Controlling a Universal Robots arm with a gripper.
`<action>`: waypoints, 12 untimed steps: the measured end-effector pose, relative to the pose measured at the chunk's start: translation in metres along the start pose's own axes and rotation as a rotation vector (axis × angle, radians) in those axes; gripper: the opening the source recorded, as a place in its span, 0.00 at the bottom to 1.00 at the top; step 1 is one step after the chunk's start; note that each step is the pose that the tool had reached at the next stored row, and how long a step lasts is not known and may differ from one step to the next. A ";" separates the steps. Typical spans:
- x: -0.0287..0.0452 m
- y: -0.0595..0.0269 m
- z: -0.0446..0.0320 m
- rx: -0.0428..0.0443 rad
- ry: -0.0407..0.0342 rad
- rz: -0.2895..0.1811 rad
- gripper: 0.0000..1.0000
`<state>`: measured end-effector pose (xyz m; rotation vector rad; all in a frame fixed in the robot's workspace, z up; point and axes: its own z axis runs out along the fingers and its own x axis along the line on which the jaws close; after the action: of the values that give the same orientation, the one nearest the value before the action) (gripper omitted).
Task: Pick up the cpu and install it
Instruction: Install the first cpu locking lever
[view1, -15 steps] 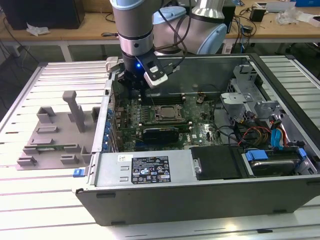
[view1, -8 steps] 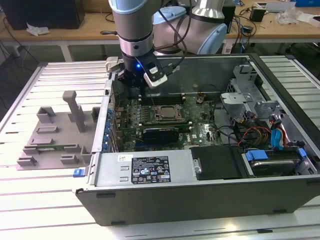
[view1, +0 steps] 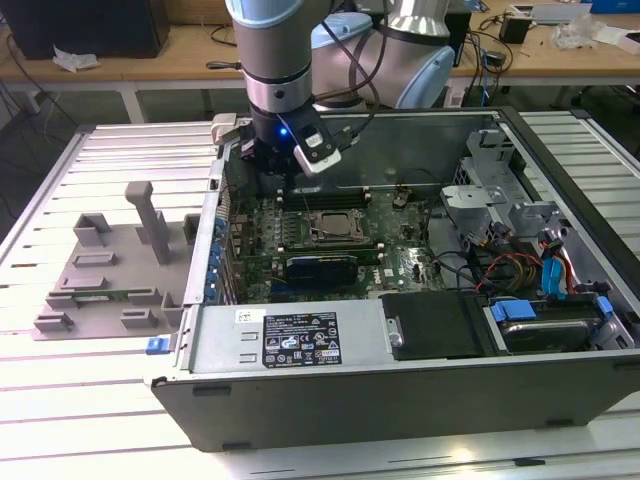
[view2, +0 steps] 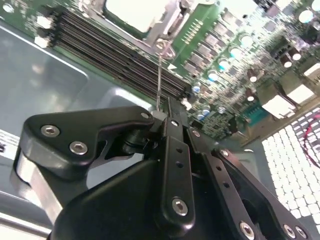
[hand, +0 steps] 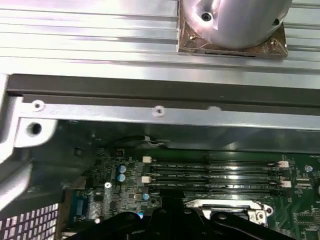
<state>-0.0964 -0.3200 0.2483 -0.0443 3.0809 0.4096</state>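
Claw: the claw (view1: 287, 183) hangs inside the open case (view1: 450, 400), over the board's far corner on the exterior view's left. In the second wrist view the fingers look clenched together.
Lever: a thin wire lever (view2: 159, 75) runs from the socket right up to the fingertips (view2: 170, 112). Can't tell if it's actually pinched.
Cpu: the cpu (view2: 132, 12) lies flat in the socket (view1: 335, 227) with its pale top showing, just beside the ram slots (view2: 115, 55). It's near the claw but not touching it.
Edges: the case rim (hand: 150, 111) runs along just past the ram slots. The case wall on the exterior view's left stands close to the claw.
Room: pretty open above the socket. The drive cage (view1: 480, 185) and cables (view1: 520, 265) crowd the exterior view's right.
Outside: a grey tray (view1: 100, 270) sits on the slatted surface (view1: 120, 150) on the exterior view's left, well apart from the claw.
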 end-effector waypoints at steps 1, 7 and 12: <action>-0.0047 -0.0004 0.0001 0.0000 0.0003 0.000 0.11; -0.0324 -0.0029 0.0007 0.0000 0.0017 0.000 0.11; -0.0389 -0.0033 0.0008 0.0000 0.0021 0.001 0.11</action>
<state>-0.0573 -0.3221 0.2481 -0.0438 3.0830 0.4099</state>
